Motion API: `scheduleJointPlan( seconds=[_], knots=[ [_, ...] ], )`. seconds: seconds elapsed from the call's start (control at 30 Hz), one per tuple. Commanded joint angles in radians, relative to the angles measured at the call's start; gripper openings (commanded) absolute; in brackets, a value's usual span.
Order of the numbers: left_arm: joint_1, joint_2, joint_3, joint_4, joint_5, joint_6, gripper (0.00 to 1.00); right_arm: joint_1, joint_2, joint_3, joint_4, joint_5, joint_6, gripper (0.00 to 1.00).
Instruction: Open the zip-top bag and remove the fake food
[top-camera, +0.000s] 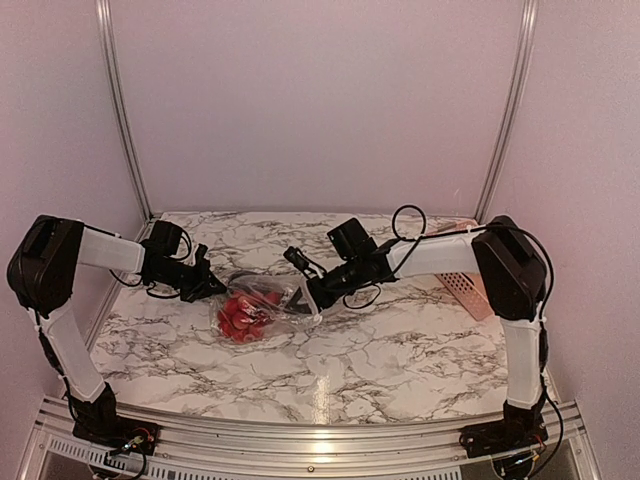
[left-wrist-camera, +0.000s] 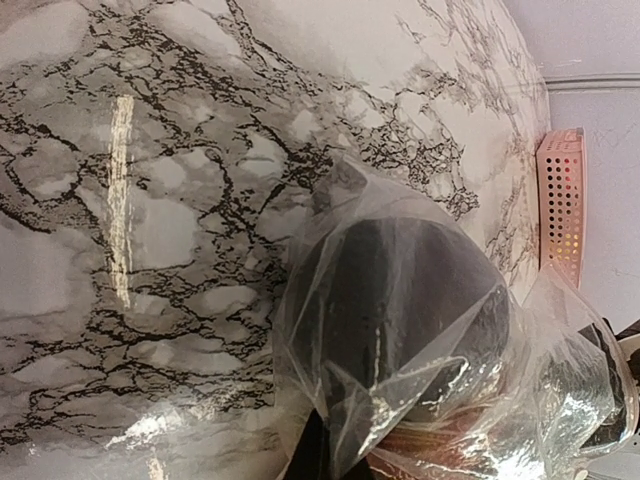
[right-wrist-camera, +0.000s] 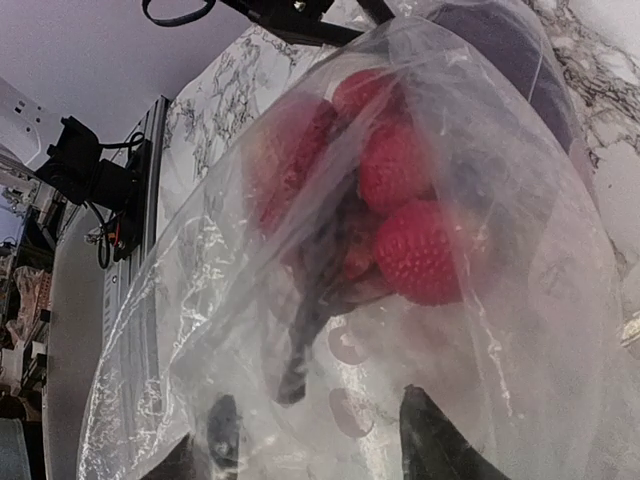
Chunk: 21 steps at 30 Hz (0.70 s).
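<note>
A pink perforated basket (top-camera: 468, 293) sits at the right edge of the marble-patterned table (top-camera: 400, 350).

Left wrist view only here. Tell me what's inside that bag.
Observer: Red lychees, seen through the bag from the right wrist.
Operator: Report the right gripper.
Observer: The right gripper is at the bag's right end, jaws apart.
Operator: Now the left.
Observer: From above, the left gripper is shut on the bag's left end.
</note>
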Motion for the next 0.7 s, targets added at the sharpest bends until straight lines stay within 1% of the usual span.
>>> scheduleJointPlan(
  seconds=[0.0, 0.07, 0.2, 0.27, 0.33, 0.4, 0.47, 0.57, 0.67],
  knots=[
    [-0.005, -0.033, -0.016, 0.015, 0.0, -0.001, 0.0, 0.006, 0.031, 0.063, 0.062, -0.047, 0.041, 0.55],
    [-0.005, -0.034, -0.018, 0.015, -0.005, -0.003, 0.0, 0.009, 0.035, 0.073, 0.068, -0.06, 0.043, 0.57],
    [-0.005, -0.031, -0.022, 0.016, -0.007, -0.006, 0.0, 0.011, 0.045, 0.099, 0.069, -0.057, 0.052, 0.56],
    [-0.005, -0.031, -0.023, 0.016, -0.006, -0.007, 0.0, 0.013, 0.055, 0.115, 0.071, -0.053, 0.065, 0.53],
    [-0.005, -0.03, -0.024, 0.016, -0.006, -0.007, 0.0, 0.015, 0.071, 0.137, 0.052, -0.04, 0.067, 0.47],
    [-0.005, -0.03, -0.024, 0.016, -0.007, -0.006, 0.0, 0.018, 0.087, 0.162, 0.011, -0.029, 0.044, 0.4],
    [-0.005, -0.029, -0.026, 0.016, -0.007, -0.006, 0.0, 0.02, 0.093, 0.169, -0.013, -0.03, 0.02, 0.37],
    [-0.005, -0.029, -0.029, 0.016, -0.009, -0.005, 0.0, 0.02, 0.089, 0.163, -0.039, -0.035, -0.003, 0.36],
    [-0.005, -0.026, -0.03, 0.016, -0.01, -0.006, 0.0, 0.023, 0.088, 0.162, -0.064, -0.041, -0.023, 0.39]
  ],
)
